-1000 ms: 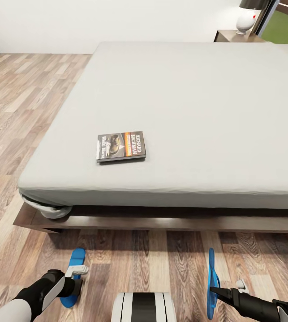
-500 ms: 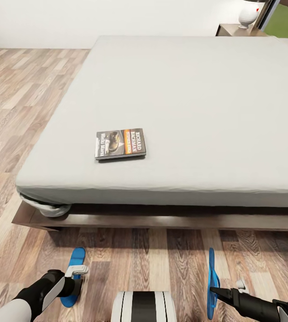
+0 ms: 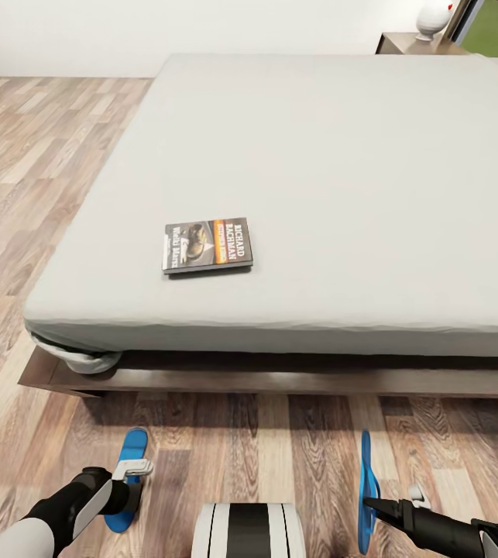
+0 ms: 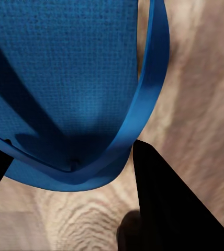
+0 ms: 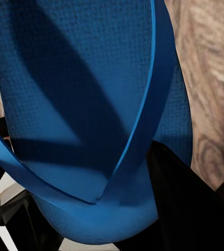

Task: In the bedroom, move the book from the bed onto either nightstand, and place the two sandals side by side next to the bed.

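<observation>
Blue sandals, pale grey bed.

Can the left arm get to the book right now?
Probably not. The left gripper is shut on a blue sandal down at the floor; the book lies up on the mattress, well ahead.

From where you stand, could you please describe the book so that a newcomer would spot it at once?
Start at the large bed with its pale grey mattress. On the mattress, close to its near left corner, lies the book, flat and alone. It is a thin dark paperback with an orange band and white lettering reading Richard Bachman, the sole dark thing on the plain mattress.
</observation>
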You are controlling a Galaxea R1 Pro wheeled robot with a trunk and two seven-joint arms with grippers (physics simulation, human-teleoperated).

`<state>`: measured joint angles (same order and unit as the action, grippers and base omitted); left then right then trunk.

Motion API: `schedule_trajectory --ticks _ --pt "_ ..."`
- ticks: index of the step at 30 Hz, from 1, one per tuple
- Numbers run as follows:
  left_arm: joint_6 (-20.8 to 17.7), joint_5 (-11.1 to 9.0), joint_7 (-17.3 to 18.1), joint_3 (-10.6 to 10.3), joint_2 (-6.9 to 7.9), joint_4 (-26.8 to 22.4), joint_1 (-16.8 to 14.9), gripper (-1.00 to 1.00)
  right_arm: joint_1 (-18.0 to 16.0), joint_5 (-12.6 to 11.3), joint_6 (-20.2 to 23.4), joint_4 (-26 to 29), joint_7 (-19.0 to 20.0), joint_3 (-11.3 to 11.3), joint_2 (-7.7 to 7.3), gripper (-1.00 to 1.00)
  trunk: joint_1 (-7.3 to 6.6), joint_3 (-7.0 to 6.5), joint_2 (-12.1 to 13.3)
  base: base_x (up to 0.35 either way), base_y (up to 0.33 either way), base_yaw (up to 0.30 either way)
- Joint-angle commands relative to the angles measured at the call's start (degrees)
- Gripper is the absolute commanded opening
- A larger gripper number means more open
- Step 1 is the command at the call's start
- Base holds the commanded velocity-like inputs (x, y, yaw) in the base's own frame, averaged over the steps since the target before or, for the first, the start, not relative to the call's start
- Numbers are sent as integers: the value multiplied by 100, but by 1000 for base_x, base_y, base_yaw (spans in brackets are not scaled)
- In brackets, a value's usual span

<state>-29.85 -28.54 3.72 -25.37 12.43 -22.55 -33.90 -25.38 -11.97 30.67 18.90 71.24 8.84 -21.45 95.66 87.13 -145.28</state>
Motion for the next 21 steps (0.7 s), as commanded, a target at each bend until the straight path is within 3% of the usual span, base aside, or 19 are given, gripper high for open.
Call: schedule_trajectory --ticks 1,21 --pt "-21 6 14 -20 5 -9 -4 -100 -2 -16 53 0 12 12 0 -100 1 26 -3 0 0 0" --pt "-21 6 14 -20 5 -12 -3 -100 -2 -16 53 0 12 12 0 -100 4 48 -4 0 0 0"
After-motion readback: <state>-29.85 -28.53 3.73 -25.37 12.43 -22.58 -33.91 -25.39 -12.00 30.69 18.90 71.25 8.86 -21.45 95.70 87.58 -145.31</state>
